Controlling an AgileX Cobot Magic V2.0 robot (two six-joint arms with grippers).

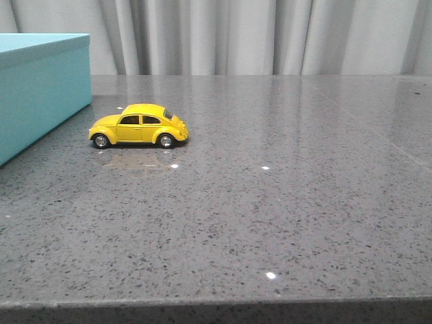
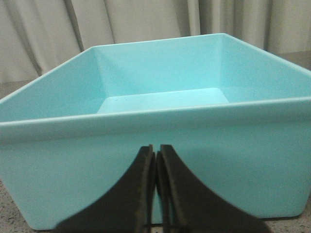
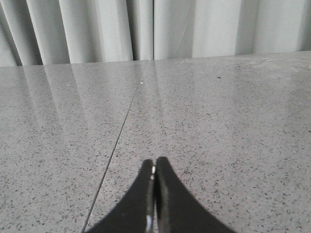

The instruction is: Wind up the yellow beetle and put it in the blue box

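The yellow beetle (image 1: 138, 126) stands on its wheels on the grey table, side-on, left of centre in the front view. The blue box (image 1: 37, 88) stands at the far left, just beside the car. In the left wrist view the blue box (image 2: 155, 141) fills the frame, open on top and empty inside. My left gripper (image 2: 155, 149) is shut and empty, close in front of the box's near wall. My right gripper (image 3: 154, 162) is shut and empty over bare table. Neither gripper shows in the front view. The car is out of both wrist views.
The grey speckled stone table (image 1: 283, 202) runs to a front edge at the bottom of the front view. A thin seam (image 3: 121, 126) crosses the table in the right wrist view. Pale curtains (image 1: 256, 34) hang behind the table.
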